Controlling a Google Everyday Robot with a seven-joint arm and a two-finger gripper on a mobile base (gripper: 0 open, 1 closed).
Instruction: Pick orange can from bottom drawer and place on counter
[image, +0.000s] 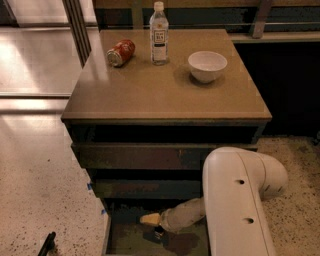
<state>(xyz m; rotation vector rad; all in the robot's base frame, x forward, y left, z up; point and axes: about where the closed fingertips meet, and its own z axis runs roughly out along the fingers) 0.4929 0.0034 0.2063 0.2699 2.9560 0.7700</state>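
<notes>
The bottom drawer (125, 239) stands pulled out at the foot of the dark cabinet, its olive floor showing. My white arm (239, 200) reaches down into it from the right. The gripper (153, 222) hangs low inside the drawer near its back, pointing left. The orange can is hidden; only a dark shape shows right under the gripper and I cannot tell what it is. The tan counter (165, 97) lies above.
On the counter lie a brighter red-orange can (121, 52) on its side at the back left, an upright water bottle (159, 34) and a white bowl (207, 65). Two wider drawer fronts (145, 156) sit above the open one. Speckled floor lies to the left.
</notes>
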